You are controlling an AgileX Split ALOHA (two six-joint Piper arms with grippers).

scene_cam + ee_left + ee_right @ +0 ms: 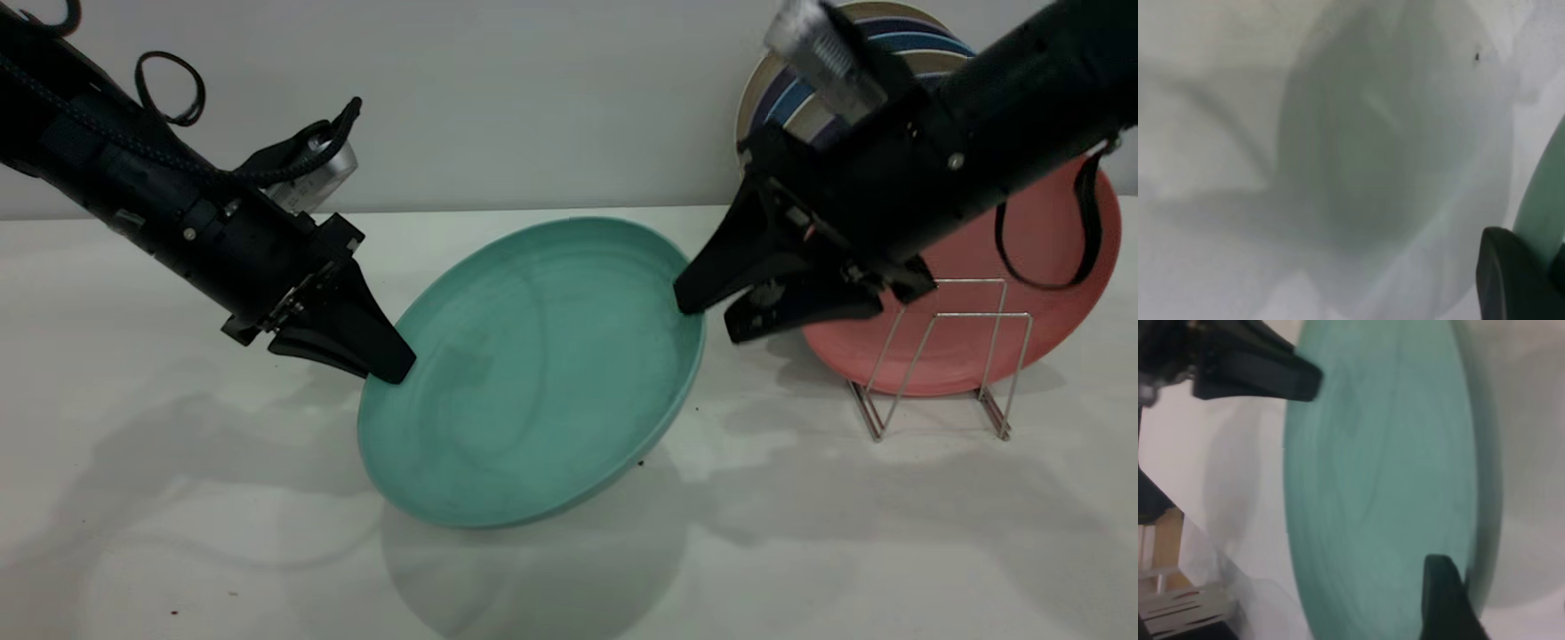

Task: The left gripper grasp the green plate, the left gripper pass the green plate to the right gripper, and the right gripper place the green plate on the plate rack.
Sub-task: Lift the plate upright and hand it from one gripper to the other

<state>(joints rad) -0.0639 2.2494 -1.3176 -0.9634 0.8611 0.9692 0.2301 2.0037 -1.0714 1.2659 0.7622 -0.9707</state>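
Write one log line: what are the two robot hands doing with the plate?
phase: handover | left gripper: shut on round teal-green plastic plate, tilted above table | right gripper: open at opposite rim

A round matte teal-green plastic plate (542,373) is seen; a salmon-pink plate (1040,258), a blue-and-cream striped plate (898,36) and a silver wire rack (877,427) are shown.

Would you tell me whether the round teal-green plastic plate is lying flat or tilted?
Tilted. The green plate is held off the white table by the left gripper; the right gripper straddles its opposite rim.
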